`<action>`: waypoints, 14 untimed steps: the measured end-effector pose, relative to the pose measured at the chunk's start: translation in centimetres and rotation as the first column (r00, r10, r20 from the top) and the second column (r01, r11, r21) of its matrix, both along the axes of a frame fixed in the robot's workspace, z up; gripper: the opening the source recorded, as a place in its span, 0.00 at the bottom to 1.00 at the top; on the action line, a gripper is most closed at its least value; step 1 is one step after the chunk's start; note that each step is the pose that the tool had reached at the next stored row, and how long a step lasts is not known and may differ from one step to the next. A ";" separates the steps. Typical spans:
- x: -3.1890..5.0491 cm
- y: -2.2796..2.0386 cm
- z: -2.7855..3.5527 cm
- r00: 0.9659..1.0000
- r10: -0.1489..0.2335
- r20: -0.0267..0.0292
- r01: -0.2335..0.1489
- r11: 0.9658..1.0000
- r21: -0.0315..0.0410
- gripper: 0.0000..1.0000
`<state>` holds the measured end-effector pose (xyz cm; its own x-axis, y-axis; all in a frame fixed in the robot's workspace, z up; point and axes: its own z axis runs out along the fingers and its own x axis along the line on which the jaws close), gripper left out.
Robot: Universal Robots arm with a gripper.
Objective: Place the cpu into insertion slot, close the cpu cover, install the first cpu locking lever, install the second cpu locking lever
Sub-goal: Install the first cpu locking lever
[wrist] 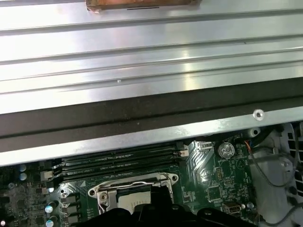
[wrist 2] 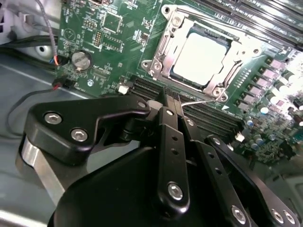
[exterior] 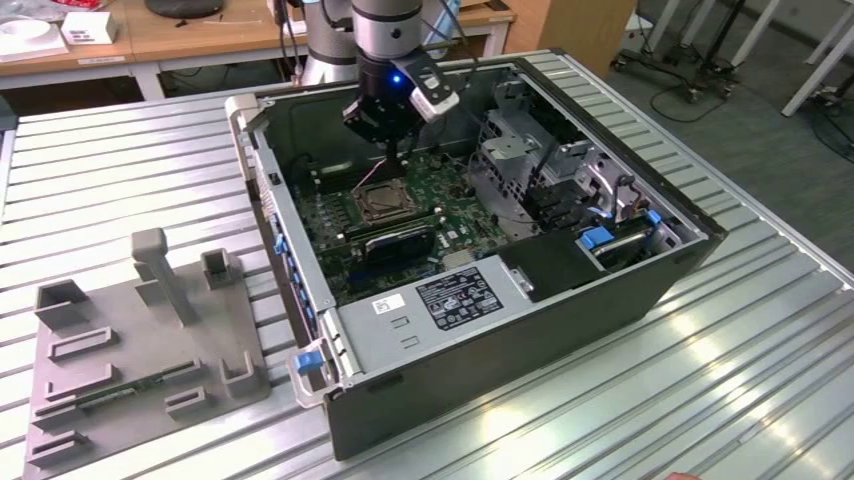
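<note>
- We see the gripper (wrist 2: 171, 101) drawn narrow, just beside a thin lever (wrist 2: 199, 102).
- The cpu (wrist 2: 201, 56) sits in the insertion slot (exterior: 378, 203), mid-frame in the exterior view, under the cpu cover (wrist 2: 162, 49).
- A white printed label (exterior: 454, 293) lies lower.

Your workspace: a ribbed silvery metal tabletop (exterior: 747, 340) in a carpeted room.

You have long metal slats running across the whole bench, and light lies on them in soft bright patches toward the near edge of the exterior view. The same slats gleam in the first wrist view. At the top of the exterior view stands a light-brown wooden desk (exterior: 200, 40) with a small white box (exterior: 87, 28) on it, and a tall wooden panel (exterior: 581, 30) rises further to that view's right. At the exterior view's right you see grey-blue carpet floor (exterior: 747, 120), a black wheeled stand base (exterior: 667, 75) and white furniture legs (exterior: 827, 60).
</note>
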<state>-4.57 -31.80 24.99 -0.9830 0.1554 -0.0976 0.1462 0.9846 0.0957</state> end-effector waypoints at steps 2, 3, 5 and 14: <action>-0.11 0.00 0.00 1.000 0.000 0.003 0.000 1.000 0.000 0.11; -0.26 0.00 0.01 1.000 0.000 0.004 0.000 1.000 0.000 0.11; -0.62 0.01 -0.03 1.000 0.000 0.006 0.000 1.000 0.000 0.11; -2.04 0.17 -0.21 1.000 0.000 0.007 0.000 1.000 0.000 0.11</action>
<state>-6.61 -31.64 24.78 -0.9823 0.1553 -0.1045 0.1453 0.9846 0.0967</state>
